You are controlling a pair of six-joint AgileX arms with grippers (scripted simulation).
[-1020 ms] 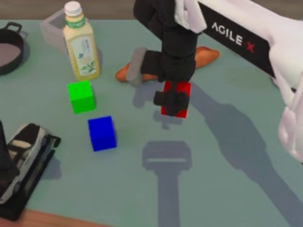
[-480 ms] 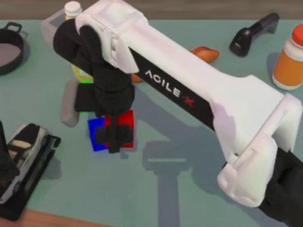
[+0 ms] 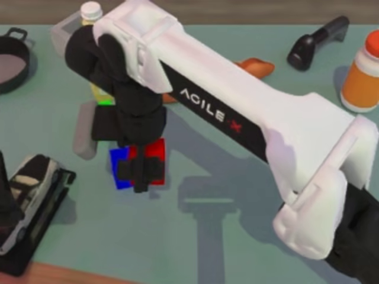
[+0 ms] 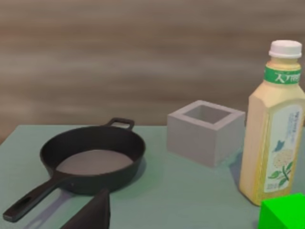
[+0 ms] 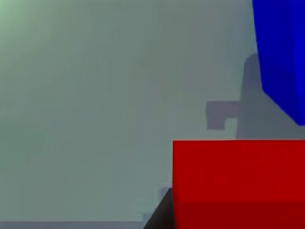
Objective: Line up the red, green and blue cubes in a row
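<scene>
My right gripper [image 3: 141,168] is shut on the red cube [image 3: 155,155] and holds it right beside the blue cube [image 3: 120,168], on the blue cube's right. The right wrist view shows the red cube [image 5: 238,181] close up, a dark fingertip [image 5: 162,214] against its side, and the blue cube [image 5: 281,57] beyond it. My right arm covers most of the green cube [image 3: 105,102]; only a sliver shows behind the blue one. The green cube [image 4: 286,212] also shows in the left wrist view. My left arm [image 3: 5,195] stays parked at the left edge, its gripper open.
A black pan [image 3: 12,59], a grey hollow block [image 3: 65,32] and a tea bottle [image 3: 90,12] stand at the back left. A toy car on a black stand [image 3: 29,201] sits front left. A bread roll [image 3: 254,66], a scanner [image 3: 317,41] and an orange bottle [image 3: 361,77] are at the back right.
My right arm has carried the red cube from the table's middle leftward to the blue cube's side. In the last half second it settled slightly closer to it.
</scene>
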